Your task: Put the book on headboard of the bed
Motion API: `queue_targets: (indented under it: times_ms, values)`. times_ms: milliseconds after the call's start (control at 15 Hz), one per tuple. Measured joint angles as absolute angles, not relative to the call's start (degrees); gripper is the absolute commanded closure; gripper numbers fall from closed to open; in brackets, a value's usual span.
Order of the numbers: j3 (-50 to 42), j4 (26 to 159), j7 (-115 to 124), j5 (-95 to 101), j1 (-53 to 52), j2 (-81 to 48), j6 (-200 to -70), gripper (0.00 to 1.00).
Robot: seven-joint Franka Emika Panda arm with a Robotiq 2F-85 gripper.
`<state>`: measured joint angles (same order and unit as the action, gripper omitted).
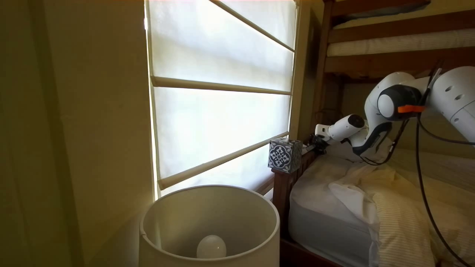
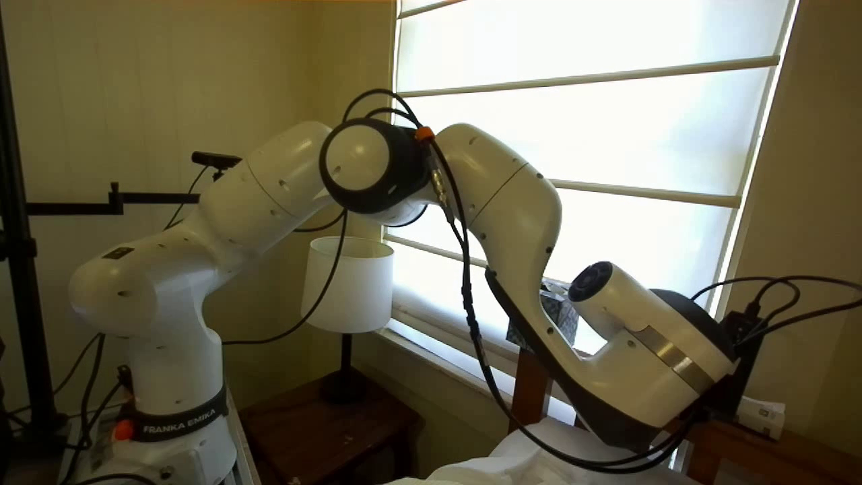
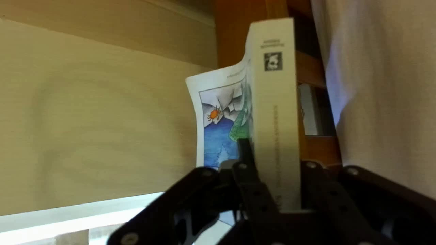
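lengthwise, the book [image 3: 275, 88] points along the headboard [image 3: 235, 37]

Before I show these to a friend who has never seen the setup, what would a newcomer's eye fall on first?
Probably the big white robot arm, arching across an exterior view, partly in front of the bright window blind. In the wrist view, it would be the pale book held in the gripper, a colourful picture on its cover. A lampshade with its bulb showing stands out at the bottom of an exterior view.
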<state>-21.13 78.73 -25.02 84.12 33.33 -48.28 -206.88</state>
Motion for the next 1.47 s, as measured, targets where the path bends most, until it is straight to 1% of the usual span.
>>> queue_targets:
  times_ms: [267, 333, 400, 600, 667, 867, 933, 1000, 1467]
  values:
    - [-21.16, 77.34, -22.37, 86.52, 33.20, -48.70, -206.88, 0.94]
    - [-21.19, 77.04, -21.68, 87.06, 33.20, -48.79, -206.88, 0.51]
    - [-21.22, 76.87, -21.00, 87.51, 33.19, -48.83, -206.88, 0.50]
    - [-21.45, 76.46, -18.46, 89.46, 33.15, -49.00, -206.88, 0.31]
    - [-21.58, 76.28, -17.69, 89.94, 33.14, -49.15, -206.88, 0.23]
    - [-21.98, 76.04, -15.61, 91.24, 33.07, -49.24, -206.88, 0.03]
    - [-22.18, 75.92, -14.99, 91.44, 33.02, -49.24, -206.88, 0.00]
    - [-22.43, 75.79, -14.47, 91.46, 32.96, -49.24, -206.88, 0.00]
    - [-24.64, 75.19, -11.26, 91.61, 32.56, -48.17, -207.19, 0.00]
